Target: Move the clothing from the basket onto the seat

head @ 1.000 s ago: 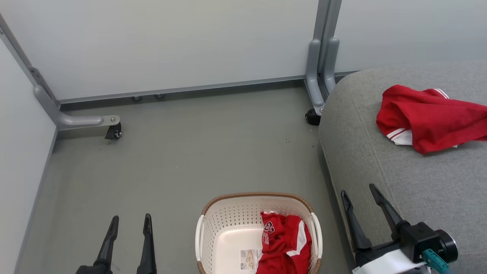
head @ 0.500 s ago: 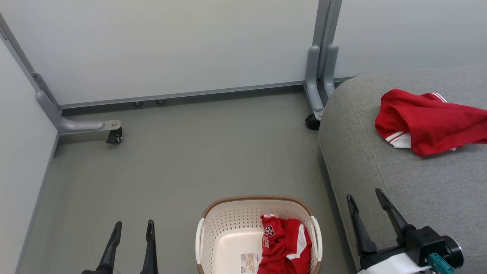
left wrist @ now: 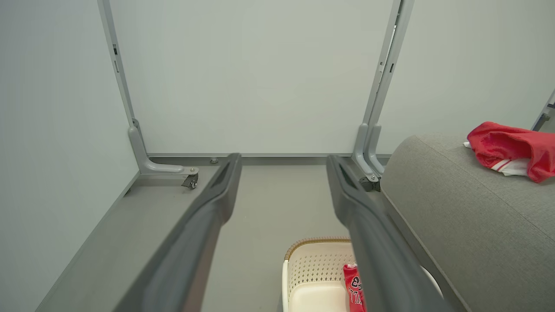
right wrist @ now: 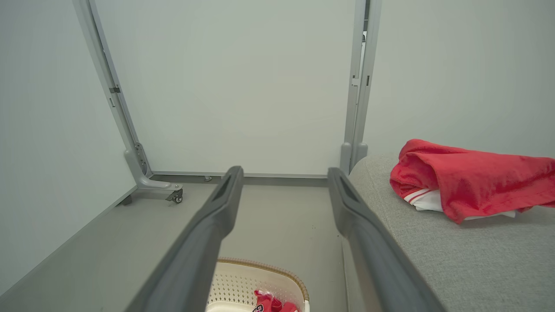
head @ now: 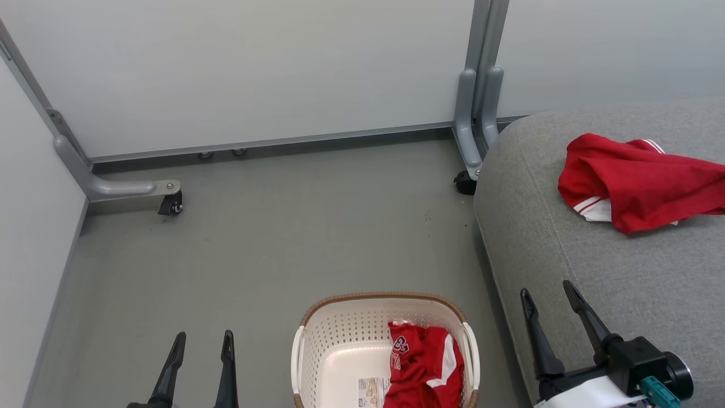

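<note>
One red garment [head: 640,181] is noted on the seat [head: 623,272]; the numbered garment [head: 422,362] lies bunched in the basket [head: 340,300]. Left gripper [head: 204,335] and right gripper [head: 546,288] are spread, empty. Risk: basket dragged along if its wall is pinched with fabric

I noted the numbered red garment [head: 422,365] crumpled in the basket [head: 379,297], at its right side, beside a paper label [head: 371,391]. The second red garment [head: 640,181] lay on the seat [head: 595,266], well apart. The left gripper [head: 204,335] and right gripper [head: 546,288] each stood with fingers spread, holding nothing.
</note>
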